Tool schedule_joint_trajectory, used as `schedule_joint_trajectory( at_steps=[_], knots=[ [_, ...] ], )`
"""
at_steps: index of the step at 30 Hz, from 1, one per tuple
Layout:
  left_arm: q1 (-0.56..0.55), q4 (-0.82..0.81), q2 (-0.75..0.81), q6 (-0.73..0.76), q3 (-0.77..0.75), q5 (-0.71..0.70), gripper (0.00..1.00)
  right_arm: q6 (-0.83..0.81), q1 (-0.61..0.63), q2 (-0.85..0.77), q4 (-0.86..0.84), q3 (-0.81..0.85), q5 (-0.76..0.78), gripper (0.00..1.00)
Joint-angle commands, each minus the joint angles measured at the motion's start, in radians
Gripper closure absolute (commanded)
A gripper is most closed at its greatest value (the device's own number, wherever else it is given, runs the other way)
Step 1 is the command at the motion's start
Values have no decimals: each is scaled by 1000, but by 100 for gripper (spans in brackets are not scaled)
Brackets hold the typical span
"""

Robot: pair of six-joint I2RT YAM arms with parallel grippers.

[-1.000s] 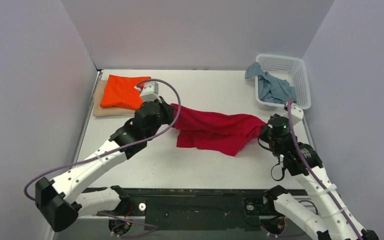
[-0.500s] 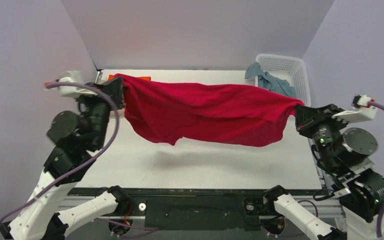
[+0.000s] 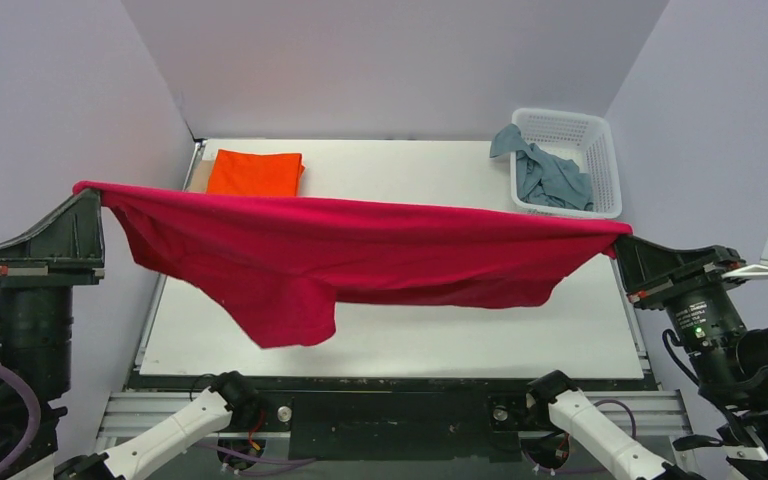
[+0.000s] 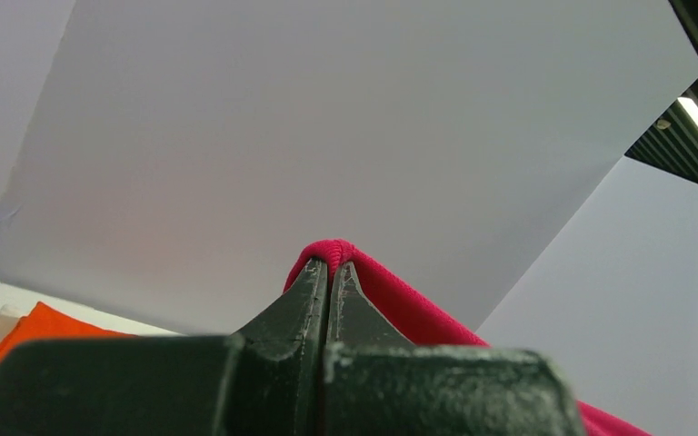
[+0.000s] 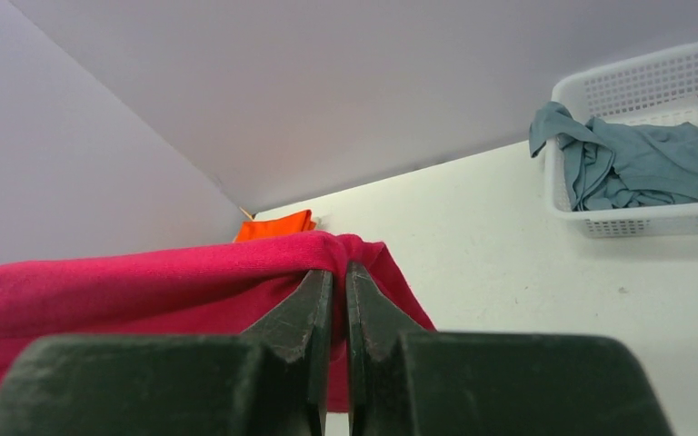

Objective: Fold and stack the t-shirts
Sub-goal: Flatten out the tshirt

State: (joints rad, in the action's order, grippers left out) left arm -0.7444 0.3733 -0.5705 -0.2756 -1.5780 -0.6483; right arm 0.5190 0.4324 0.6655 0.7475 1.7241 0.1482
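Note:
The crimson red t-shirt [image 3: 360,250] hangs stretched in the air across the table, its lower edge drooping at the left. My left gripper [image 3: 88,190] is shut on its left corner, and the red cloth [image 4: 400,304] wraps over the left gripper's tips [image 4: 331,265]. My right gripper [image 3: 622,238] is shut on the right corner, the red fabric [image 5: 145,282] pinched at its tips [image 5: 338,270]. A folded orange t-shirt [image 3: 256,172] lies on a beige t-shirt [image 3: 198,178] at the back left. A grey-blue t-shirt [image 3: 550,178] spills from the basket.
The white lattice basket [image 3: 600,160] stands at the back right corner of the table. Purple-grey walls close in the left, back and right sides. Both arms are raised high at the table's outer edges, over its left and right borders.
Both grippers have lifted the red t-shirt off the table and pulled apart, outward and toward the camera. The shirt went from a crumpled heap to a taut span.

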Motion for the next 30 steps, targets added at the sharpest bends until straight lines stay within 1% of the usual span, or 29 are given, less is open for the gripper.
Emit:
schedule_joint_trajectory(
  at_steps=[1, 3, 5, 6, 7, 8, 9, 10, 11, 12, 13, 14, 15, 16, 17, 18, 19, 20, 21, 22, 23, 24, 25, 26, 27, 29, 30],
  knots=[
    [4, 57, -5, -6, 11, -59, 100, 2, -6, -30, -5, -49, 78, 100],
    [4, 63, -18, -18, 40, -98, 100, 3, -6, -25, -4, -97, 114, 100],
    [4, 60, -34, -52, 123, -170, 100, 15, -6, -10, -3, -186, 176, 100],
    [3, 58, -44, -61, 152, -231, 100, 27, -6, 7, -2, -210, 202, 100],
    [3, 60, -72, -86, 207, -264, 100, 34, -6, 19, -3, -270, 268, 100],
    [3, 60, -88, -96, 238, -337, 100, 48, -6, 45, -3, -301, 305, 100],
    [4, 57, -134, -115, 297, -376, 100, 57, -7, 64, -7, -362, 370, 100],
    [6, 59, -162, -128, 326, -448, 100, 69, -8, 109, -12, -390, 400, 100],
    [20, 76, -227, -171, 372, -471, 100, 72, -13, 134, -29, -443, 446, 100],
    [40, 91, -263, -192, 391, -458, 100, 78, -19, 192, -42, -468, 462, 100],
    [112, 122, -344, -248, 427, -422, 100, 80, -40, 223, -78, -515, 473, 100],
    [209, 125, -388, -272, 446, -296, 100, 80, -53, 291, -102, -536, 450, 100],
    [261, 92, -471, -305, 495, -226, 100, 78, -95, 326, -162, -575, 428, 100],
    [346, 61, -519, -318, 519, -103, 100, 74, -119, 405, -193, -592, 370, 100],
    [385, -20, -621, -333, 557, 8, 96, 70, -172, 450, -271, -618, 340, 99],
    [447, -67, -673, -336, 567, 67, 89, 68, -198, 538, -311, -627, 290, 99],
    [469, -157, -778, -316, 569, 193, 67, 65, -240, 639, -370, -626, 272, 95],
    [498, -197, -827, -305, 561, 243, 51, 59, -255, 695, -396, -617, 253, 92],
    [505, -245, -921, -295, 527, 300, 25, 40, -274, 796, -429, -579, 249, 77],
    [512, -255, -959, -285, 502, 313, 20, 28, -284, 848, -429, -551, 248, 70],
    [513, -244, -1024, -274, 442, 316, 16, 14, -287, 934, -419, -486, 251, 59],
    [514, -232, -1050, -268, 414, 314, 16, 12, -288, 965, -392, -456, 261, 55],
    [514, -209, -1080, -254, 364, 304, 15, 8, -289, 1008, -379, -403, 263, 48],
    [514, -183, -1087, -249, 346, 297, 14, 8, -288, 1018, -361, -385, 269, 40],
    [514, -172, -1086, -241, 320, 286, 14, 14, -288, 1019, -355, -369, 273, 27],
    [513, -136, -1057, -239, 312, 282, 14, 30, -289, 989, -341, -378, 284, 14],
    [514, -98, -1024, -254, 317, 283, 13, 37, -288, 973, -328, -397, 289, 13]
  ],
)
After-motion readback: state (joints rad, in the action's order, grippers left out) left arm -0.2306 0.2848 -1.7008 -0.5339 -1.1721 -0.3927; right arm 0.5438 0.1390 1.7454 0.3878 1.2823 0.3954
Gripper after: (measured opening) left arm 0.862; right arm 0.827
